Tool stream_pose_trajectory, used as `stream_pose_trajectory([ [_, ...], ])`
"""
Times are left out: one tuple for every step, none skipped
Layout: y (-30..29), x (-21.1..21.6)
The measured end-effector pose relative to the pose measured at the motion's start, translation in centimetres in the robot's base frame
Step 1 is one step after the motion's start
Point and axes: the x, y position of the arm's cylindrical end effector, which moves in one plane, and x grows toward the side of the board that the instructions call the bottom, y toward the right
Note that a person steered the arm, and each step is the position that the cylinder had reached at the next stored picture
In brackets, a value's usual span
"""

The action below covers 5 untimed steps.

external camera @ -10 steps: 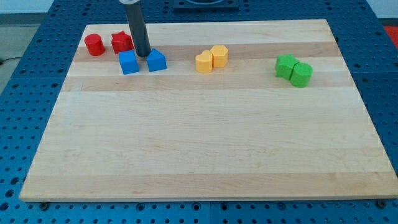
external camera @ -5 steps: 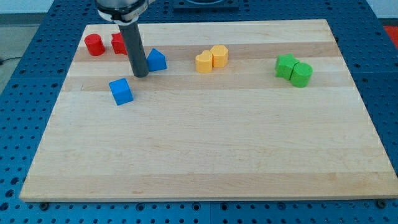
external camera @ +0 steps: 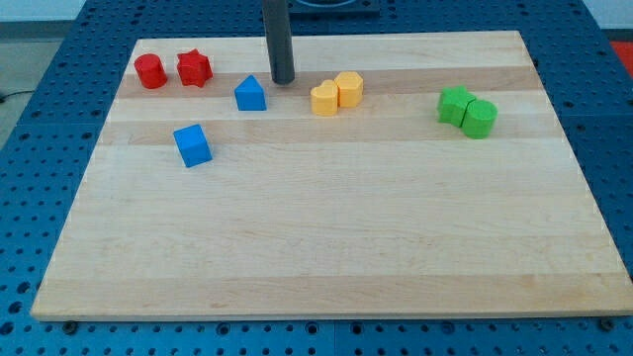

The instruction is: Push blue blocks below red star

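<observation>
The red star (external camera: 195, 68) sits near the board's top left, with a red cylinder (external camera: 150, 71) just to its left. A blue cube (external camera: 193, 145) lies below the star, some way down the board. A blue block with a peaked top (external camera: 250, 94) lies to the right of and slightly below the star. My tip (external camera: 284, 81) stands to the upper right of the peaked blue block, apart from it, and to the left of the yellow blocks.
A yellow heart (external camera: 323, 99) and a yellow hexagonal block (external camera: 349, 89) touch each other right of my tip. A green star (external camera: 455, 104) and a green cylinder (external camera: 480, 119) touch at the right. The wooden board (external camera: 326, 247) lies on a blue perforated table.
My tip pushed the blue cube down and to the left, away from the red star, then moved right past the peaked blue block. The peaked block has stayed in place.
</observation>
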Motion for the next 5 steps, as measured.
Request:
stream_pose_trajectory([
  [-1.2,1.4],
  [-3.2,1.5],
  [-5.6,1.5],
  [-6.7,1.7],
  [-6.9,2.6],
])
